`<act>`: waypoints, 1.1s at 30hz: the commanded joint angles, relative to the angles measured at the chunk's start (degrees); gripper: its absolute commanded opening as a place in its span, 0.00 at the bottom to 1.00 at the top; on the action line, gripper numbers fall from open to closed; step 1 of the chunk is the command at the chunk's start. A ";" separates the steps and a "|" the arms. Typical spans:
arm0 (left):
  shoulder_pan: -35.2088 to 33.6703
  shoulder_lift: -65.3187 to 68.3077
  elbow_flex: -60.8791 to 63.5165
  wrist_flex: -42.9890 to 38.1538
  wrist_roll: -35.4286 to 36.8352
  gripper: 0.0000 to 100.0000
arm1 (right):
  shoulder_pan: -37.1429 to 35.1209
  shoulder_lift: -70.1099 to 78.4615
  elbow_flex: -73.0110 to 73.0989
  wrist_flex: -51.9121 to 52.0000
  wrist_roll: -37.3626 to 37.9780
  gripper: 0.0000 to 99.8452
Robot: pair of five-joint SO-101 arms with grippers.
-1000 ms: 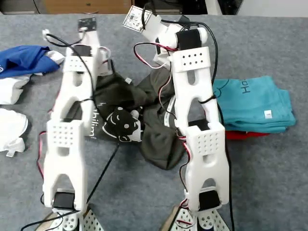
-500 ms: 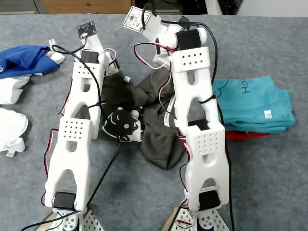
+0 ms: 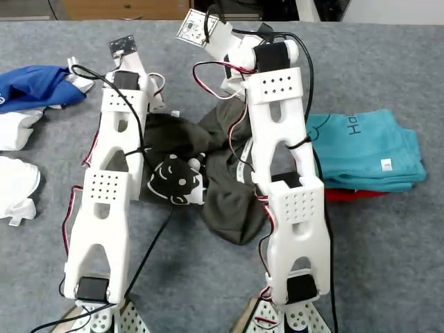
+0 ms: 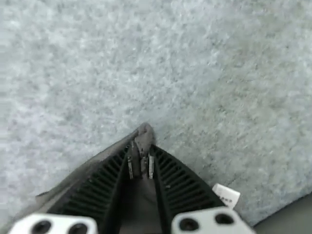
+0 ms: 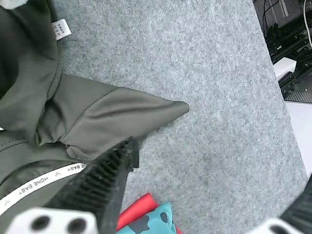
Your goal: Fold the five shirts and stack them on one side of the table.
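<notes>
Dark shirt (image 3: 208, 187) lies crumpled in the middle of the table (image 3: 388, 69), between the two arms, its printed cartoon face turned up. The table is covered in a grey, felt-like cloth with a fine nap. The left gripper (image 4: 141, 151) has its jaws pressed together on a small peak of the shirt's fabric, low over the bare grey cover. The right gripper (image 5: 214, 180) has its jaws spread wide above a pointed sleeve of the same shirt, which lies flat on the cover. On the robot's right side a folded teal shirt (image 3: 368, 149) rests on top of a folded red shirt (image 3: 350, 195), whose edge peeks out beneath it. On the opposite side a blue shirt (image 3: 35, 87) and a white shirt (image 3: 17, 180) lie unfolded near the table's edge. Beyond the far edge stand a wooden cabinet (image 3: 118, 8) and dark equipment; the right wrist view shows black frames and cables (image 5: 287, 39) past the table's edge.
</notes>
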 commanded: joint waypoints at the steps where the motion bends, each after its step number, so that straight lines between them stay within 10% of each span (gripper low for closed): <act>1: -3.08 -3.47 -6.77 5.01 0.70 0.02 | 0.75 -0.66 -1.80 -0.70 0.62 0.49; 18: -19.25 -22.46 -11.78 15.47 -1.85 0.02 | 4.97 -8.92 -9.89 9.67 -13.01 0.49; 25: -22.51 -32.92 3.60 15.56 -2.99 0.02 | 3.12 -9.10 9.63 9.85 -29.10 0.49; 33: -20.66 -44.09 32.35 15.47 -10.73 0.02 | -5.05 -9.10 22.73 9.67 -30.86 0.48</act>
